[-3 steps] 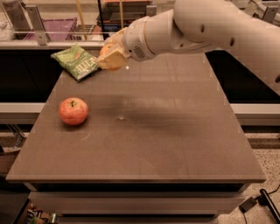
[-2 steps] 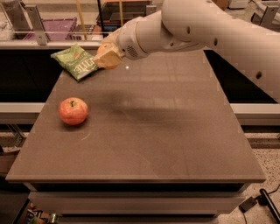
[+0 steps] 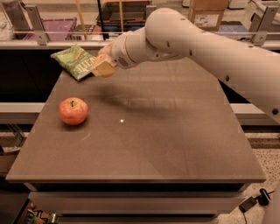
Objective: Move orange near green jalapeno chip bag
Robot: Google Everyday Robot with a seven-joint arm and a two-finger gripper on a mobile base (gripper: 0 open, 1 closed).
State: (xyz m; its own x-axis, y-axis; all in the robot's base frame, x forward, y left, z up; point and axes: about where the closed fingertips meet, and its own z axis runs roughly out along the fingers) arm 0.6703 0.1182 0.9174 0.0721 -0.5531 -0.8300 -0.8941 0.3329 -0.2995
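Brown and matte, the worktop (image 3: pixel 175 144) fills most of the view, a broad square slab with its near edge running across the bottom and a darker base under it. Behind its far edge runs a pale rail (image 3: pixel 57 43), and past that I can see a purple crate (image 3: pixel 57 28) at the left and a cardboard box (image 3: pixel 208 13) toward the right.

My arm (image 3: pixel 197 48) comes in from the right edge, thick and cream-coloured, and stretches up and left over the far half of the worktop, throwing a soft shadow on the surface below it.

At the far left corner lies the green chip bag (image 3: pixel 75 61), crinkled, flat on the worktop with white lettering facing up. Nearer to me on the left side sits a red-and-yellow apple (image 3: pixel 73 110), stem side up, well apart from the bag and from my arm.

My tool (image 3: pixel 103 66) hangs at the end of the arm, above the worktop and just beside the right edge of the chip bag. It is clenched around the orange (image 3: pixel 100 58); only a small rounded patch of the fruit shows between the tan fingers, the rest being hidden by them. The orange is off the surface, near the bag and far from the apple.
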